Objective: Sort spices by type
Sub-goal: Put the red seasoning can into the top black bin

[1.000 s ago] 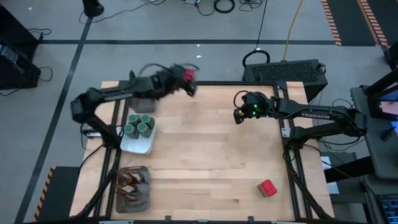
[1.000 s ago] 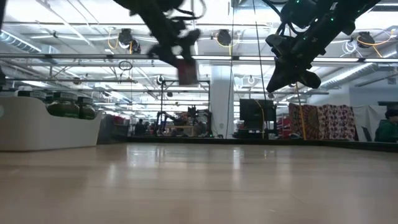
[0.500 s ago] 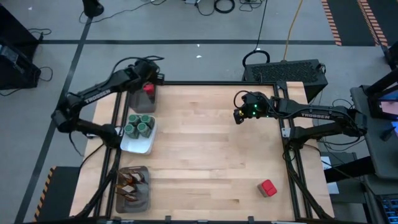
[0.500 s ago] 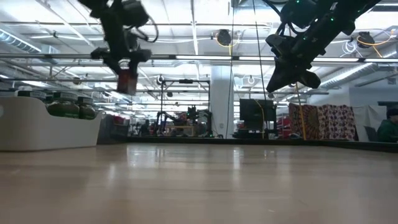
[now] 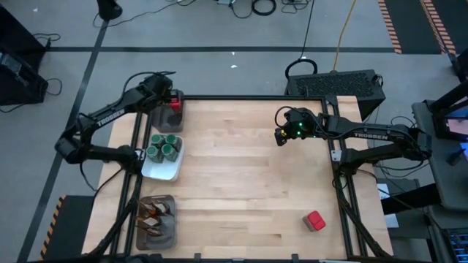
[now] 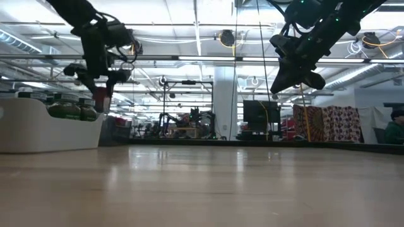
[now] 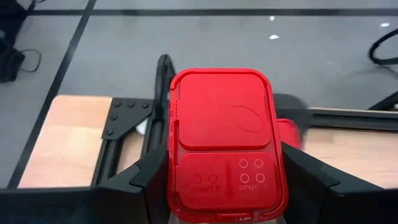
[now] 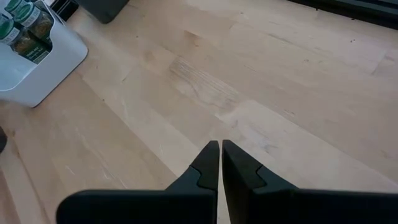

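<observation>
My left gripper (image 5: 173, 103) is shut on a red cube-like box (image 7: 224, 137), a spice box with a hinged lid, above the grey mesh tray (image 5: 164, 118) at the table's far left corner. Behind the held box shows a bit of another red thing (image 7: 288, 133). A second red box (image 5: 315, 220) lies on the table near the front right. Round jars with green lids (image 5: 163, 148) stand in the white dish (image 5: 164, 171). Brown sachets (image 5: 154, 216) lie in a nearer mesh tray. My right gripper (image 8: 220, 149) hangs shut over the far right of the table, holding nothing. My left gripper pinches the red box by two opposite side walls (image 7: 170, 169), one finger (image 7: 140, 180) on each side. The fingers slant downward from the table's left side. The box is lifted clear above the mesh tray, its lid facing up toward the wrist.
Bare wood fills the table's middle (image 5: 248, 175). The white dish and both mesh trays line the left edge. A dark crate (image 5: 333, 84) stands just beyond the far edge, and black frame rails (image 5: 219, 97) run round the table.
My left gripper has swung with the red box from over the far middle of the table toward its far left corner, sinking a little and rolling as it went. It now hangs over the mesh tray. The box has stayed in the hold.
</observation>
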Controlling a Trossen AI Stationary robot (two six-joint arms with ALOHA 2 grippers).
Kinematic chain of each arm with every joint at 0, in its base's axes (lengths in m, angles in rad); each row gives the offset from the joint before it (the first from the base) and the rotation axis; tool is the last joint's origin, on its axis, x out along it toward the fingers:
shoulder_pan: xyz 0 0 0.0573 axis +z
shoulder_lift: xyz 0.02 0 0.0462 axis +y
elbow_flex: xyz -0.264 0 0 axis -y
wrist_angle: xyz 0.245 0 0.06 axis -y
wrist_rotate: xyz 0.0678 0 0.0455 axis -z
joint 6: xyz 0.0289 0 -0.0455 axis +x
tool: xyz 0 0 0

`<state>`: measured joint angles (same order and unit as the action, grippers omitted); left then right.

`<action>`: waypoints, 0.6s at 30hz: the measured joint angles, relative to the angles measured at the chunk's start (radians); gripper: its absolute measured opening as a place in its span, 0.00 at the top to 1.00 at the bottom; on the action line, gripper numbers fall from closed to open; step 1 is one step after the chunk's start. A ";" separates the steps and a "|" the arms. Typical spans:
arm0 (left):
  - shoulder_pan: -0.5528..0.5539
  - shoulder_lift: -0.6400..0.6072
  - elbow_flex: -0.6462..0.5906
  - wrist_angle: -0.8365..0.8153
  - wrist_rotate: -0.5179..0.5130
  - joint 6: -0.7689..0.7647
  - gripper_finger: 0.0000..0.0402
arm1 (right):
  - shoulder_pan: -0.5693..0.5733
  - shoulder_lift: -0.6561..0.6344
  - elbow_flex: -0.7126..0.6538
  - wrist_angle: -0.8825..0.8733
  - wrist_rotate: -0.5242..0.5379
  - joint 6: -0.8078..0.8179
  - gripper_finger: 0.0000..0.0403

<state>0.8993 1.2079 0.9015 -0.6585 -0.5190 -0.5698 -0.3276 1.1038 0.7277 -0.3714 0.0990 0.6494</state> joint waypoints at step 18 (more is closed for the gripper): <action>0.056 0.134 -0.059 0.116 0.042 0.008 0.45 | -0.007 0.000 0.000 0.000 -0.026 0.018 1.00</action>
<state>0.9556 1.3418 0.8421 -0.5428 -0.4768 -0.5619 -0.3347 1.1038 0.7277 -0.3717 0.0727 0.6676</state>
